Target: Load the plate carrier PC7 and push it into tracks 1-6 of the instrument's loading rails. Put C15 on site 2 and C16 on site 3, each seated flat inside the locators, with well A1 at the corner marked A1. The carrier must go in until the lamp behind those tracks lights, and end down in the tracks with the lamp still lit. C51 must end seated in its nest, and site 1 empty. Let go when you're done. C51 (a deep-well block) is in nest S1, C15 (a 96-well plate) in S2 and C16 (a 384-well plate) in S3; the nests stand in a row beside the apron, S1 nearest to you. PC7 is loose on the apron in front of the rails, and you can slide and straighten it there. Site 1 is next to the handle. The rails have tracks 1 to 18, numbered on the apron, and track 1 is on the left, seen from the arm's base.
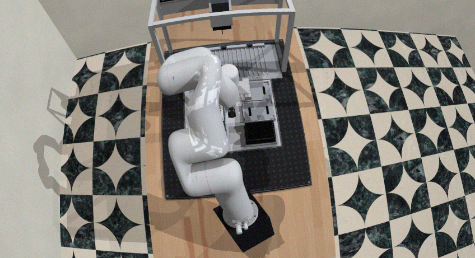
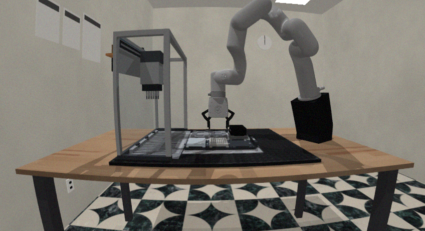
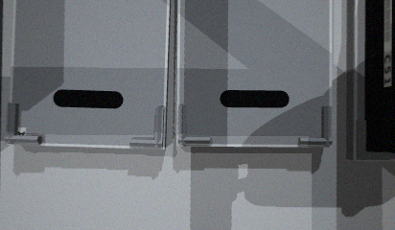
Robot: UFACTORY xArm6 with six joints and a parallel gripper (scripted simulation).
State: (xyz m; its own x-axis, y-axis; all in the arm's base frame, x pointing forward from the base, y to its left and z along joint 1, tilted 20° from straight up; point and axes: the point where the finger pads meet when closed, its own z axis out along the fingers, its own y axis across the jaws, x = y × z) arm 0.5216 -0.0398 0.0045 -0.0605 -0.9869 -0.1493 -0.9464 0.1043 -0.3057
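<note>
Your gripper (image 2: 218, 120) hangs low over the nest row with its fingers (image 2: 206, 118) spread wide, nothing between them.

From the wrist camera you see two pale nests side by side, each with a dark slot (image 3: 87, 99) and corner locators (image 3: 158, 128); the black block C51 (image 1: 260, 132) sits in the nest nearest the arm's base, its label at the right edge. A well plate (image 2: 217, 141) lies on the carrier.

Black block C51 (image 1: 260, 132) apparently seated in nearest nest.
</note>
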